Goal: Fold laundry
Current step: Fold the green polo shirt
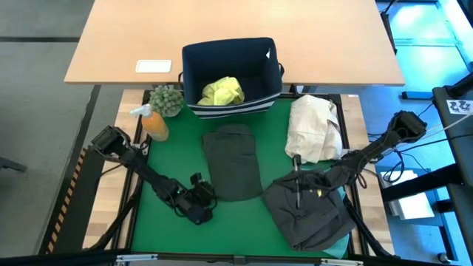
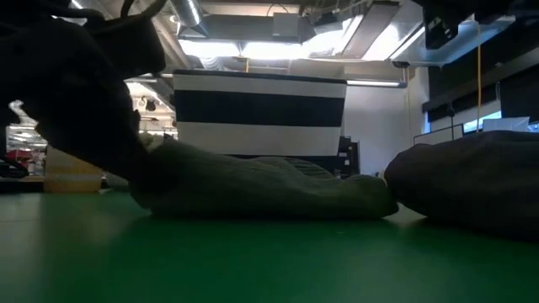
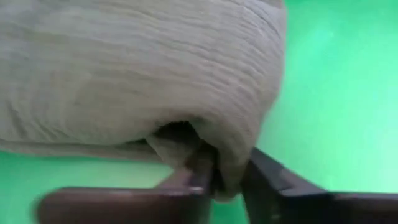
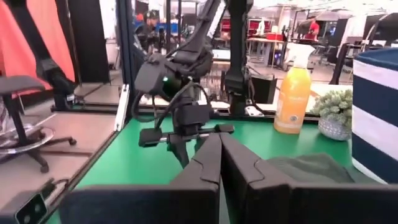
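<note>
— Left hand (image 1: 201, 207)?
— Pinched the near corner of the olive garment (image 1: 233, 161), mid-counter (image 1: 170, 222), likely to lift for a fold.
— Right hand (image 1: 298, 175)?
— Shut, empty, poised above the charcoal heap (image 1: 307, 209), probably waiting.

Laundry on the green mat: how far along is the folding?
Done: nothing clearly; the dark olive folded garment lies mid-mat. In hand: the left gripper pinches its edge. Left: the crumpled charcoal grey garment beneath the shut right gripper, and the yellow-green shirt in the navy fabric bin.
</note>
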{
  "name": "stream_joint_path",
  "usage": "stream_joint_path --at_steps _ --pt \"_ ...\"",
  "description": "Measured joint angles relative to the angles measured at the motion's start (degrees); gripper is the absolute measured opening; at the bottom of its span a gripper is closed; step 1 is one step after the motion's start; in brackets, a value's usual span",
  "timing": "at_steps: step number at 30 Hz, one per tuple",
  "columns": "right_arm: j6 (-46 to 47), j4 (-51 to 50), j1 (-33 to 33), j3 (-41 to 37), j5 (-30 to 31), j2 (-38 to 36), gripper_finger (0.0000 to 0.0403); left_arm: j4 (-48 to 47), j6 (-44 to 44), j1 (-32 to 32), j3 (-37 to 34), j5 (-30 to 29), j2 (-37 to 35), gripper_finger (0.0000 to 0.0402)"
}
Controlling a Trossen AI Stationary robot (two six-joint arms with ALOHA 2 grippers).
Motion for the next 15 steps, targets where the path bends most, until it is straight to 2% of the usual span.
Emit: stream_joint_path --at_steps 1,3,6,15 --pt "0.7 -0.1 0.0 -0.1 0.0 0.0 0.0003 0.0 -0.7 -0.4 0.0 0.7 0.0 0.0033" --pt "1.6 -0.3 0.1 0.0 -0.2 0.0 0.0003 -0.7 -3.0 -1.6 0.0 2.6 0.0 0.0011" --pt "3.3 -0.3 0.2 0.5 -2.3 0.0 0.0003 -1.1 -6.4 -4.8 0.0 5.7 0.0 0.0005" --pt "4.0 -0.9 0.2 1.1 -4.0 1.2 0.0003 -1.0 -18.5 -15.1 0.0 6.0 0.0 0.0002"
